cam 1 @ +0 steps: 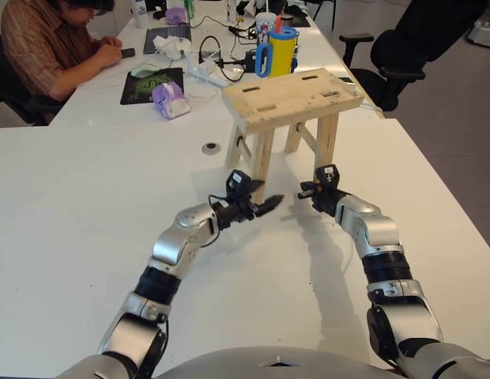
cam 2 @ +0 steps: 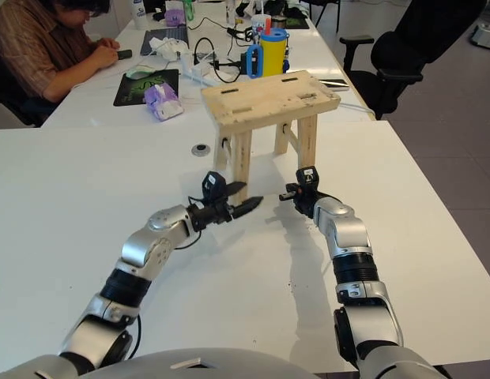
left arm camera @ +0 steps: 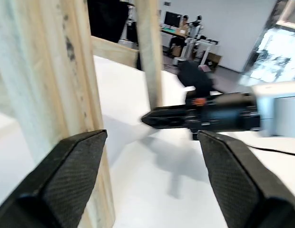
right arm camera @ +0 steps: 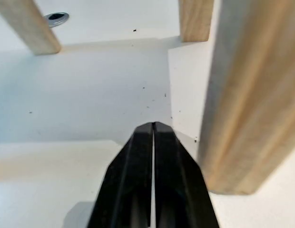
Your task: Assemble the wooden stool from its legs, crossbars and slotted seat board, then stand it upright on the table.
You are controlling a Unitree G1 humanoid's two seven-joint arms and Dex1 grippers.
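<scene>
The wooden stool (cam 1: 292, 93) stands upright on the white table (cam 1: 87, 221), all legs down and the slotted seat on top. My left gripper (cam 1: 265, 196) is open just in front of the stool's front-left leg (left arm camera: 66, 71), one finger close beside the wood and nothing held. My right gripper (cam 1: 303, 189) is shut and empty, its tip (right arm camera: 153, 128) low over the table next to the front-right leg (right arm camera: 242, 95). The two grippers point toward each other under the front of the seat.
A small round metal disc (cam 1: 211, 148) lies left of the stool. Behind it, on the adjoining table, are a yellow jug (cam 1: 281, 49), cables and a purple item (cam 1: 170, 99). An office chair (cam 1: 395, 63) stands at the back right. Open tabletop lies to the left and near side.
</scene>
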